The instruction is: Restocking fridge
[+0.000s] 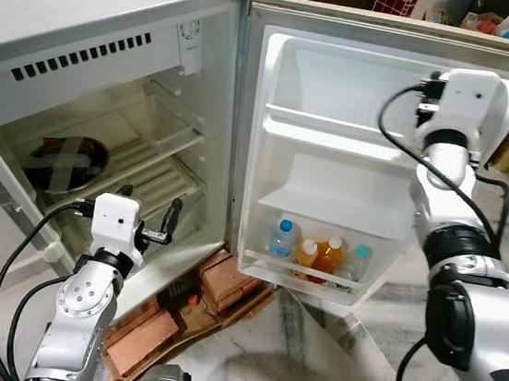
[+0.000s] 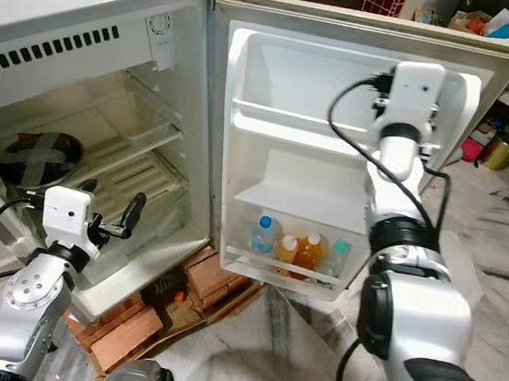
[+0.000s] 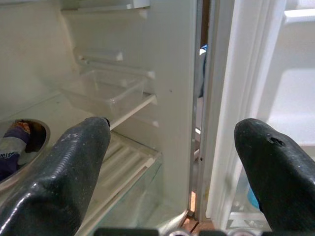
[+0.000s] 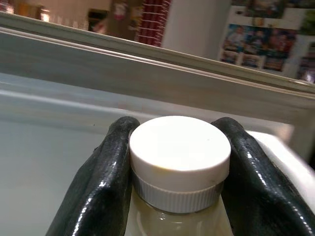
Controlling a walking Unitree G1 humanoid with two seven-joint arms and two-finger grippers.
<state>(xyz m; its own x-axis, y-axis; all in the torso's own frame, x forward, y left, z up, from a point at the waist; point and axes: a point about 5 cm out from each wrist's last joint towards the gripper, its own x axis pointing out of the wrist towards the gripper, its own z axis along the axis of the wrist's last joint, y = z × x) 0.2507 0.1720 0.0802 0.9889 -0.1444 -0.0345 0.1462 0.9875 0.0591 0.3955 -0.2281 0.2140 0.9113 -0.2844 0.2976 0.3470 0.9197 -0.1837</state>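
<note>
Pinching a white-capped bottle (image 4: 179,162) between my right gripper (image 4: 177,167) fingers, I hold it up at the top shelf of the open fridge door (image 1: 342,80). Four bottles (image 1: 316,254) stand in the bottom door rack. My left gripper (image 3: 177,162) hangs spread wide before the fridge's shelves (image 1: 147,154).

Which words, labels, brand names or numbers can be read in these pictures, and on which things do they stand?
No text can be read.
The labels of the four plastic drink bottles in the white fridge door's bottom shelf: too small.
Wrapper in the round dark bowl: blurred.
White-capped bottle between the right gripper fingers: no print visible.
</note>
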